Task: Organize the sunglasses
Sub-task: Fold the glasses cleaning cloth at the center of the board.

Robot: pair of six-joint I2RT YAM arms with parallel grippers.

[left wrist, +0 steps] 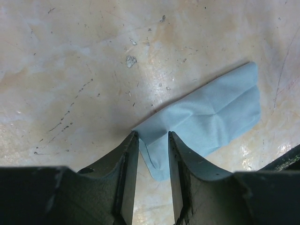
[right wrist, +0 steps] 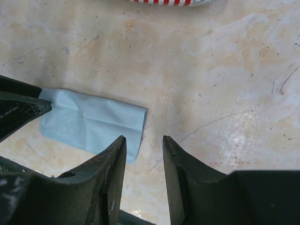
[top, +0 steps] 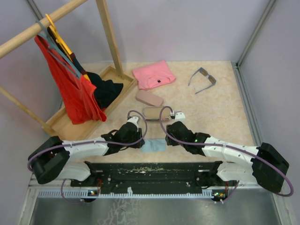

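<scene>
Cloth stage: both of my grippers sit low at opposite ends of the light blue cloth point(left wrist: 211, 112).

My left gripper point(left wrist: 152, 138) has its jaws apart with one corner of the cloth between them, not pinched, and the sheet lies flat on the table point(top: 220, 112). My right gripper point(right wrist: 144, 140) also has its jaws apart. Its left finger is over the cloth's other end, and the gap between the jaws shows bare table. I judge that this two-ended stance lets a thin sheet be lifted or folded without bunching. The grey-blue sunglasses point(top: 202, 78) lie well apart from both grippers at the far right of the table, with their arms apparently unfolded. A pink case point(top: 149, 97) and a second case point(top: 153, 113) lie just beyond the cloth, placed for short reaches. No second pair of sunglasses shows in any view.
</scene>
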